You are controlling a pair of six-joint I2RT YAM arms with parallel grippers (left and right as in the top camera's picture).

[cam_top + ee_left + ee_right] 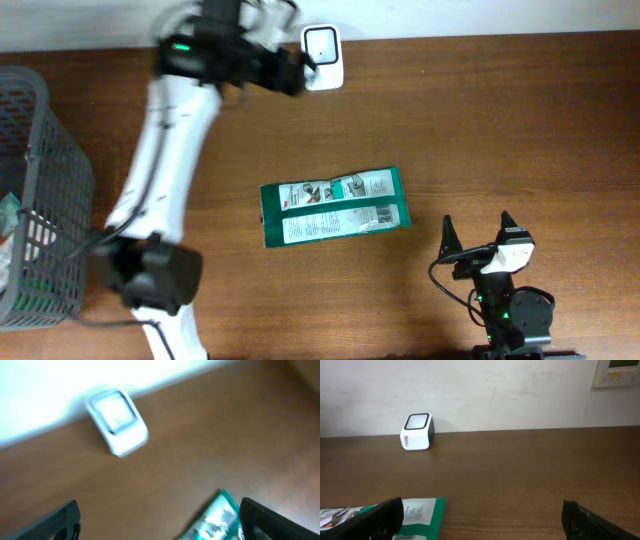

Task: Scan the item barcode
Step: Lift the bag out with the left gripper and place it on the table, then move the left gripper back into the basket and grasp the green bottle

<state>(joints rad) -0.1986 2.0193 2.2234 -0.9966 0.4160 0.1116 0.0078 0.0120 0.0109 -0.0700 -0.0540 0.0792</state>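
Packet (334,208), green-edged, lying flat, white printed face, barcode (406,537) perhaps visible

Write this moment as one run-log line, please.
left gripper: open, empty, by scanner | right gripper: open, empty | green packet: flat on table, unheld

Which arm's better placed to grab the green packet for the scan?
Right, probably. The right gripper sits beside the green packet, jaws open, with bare table between them. The left gripper, jaws also open, is up near the scanner, farther from the packet.
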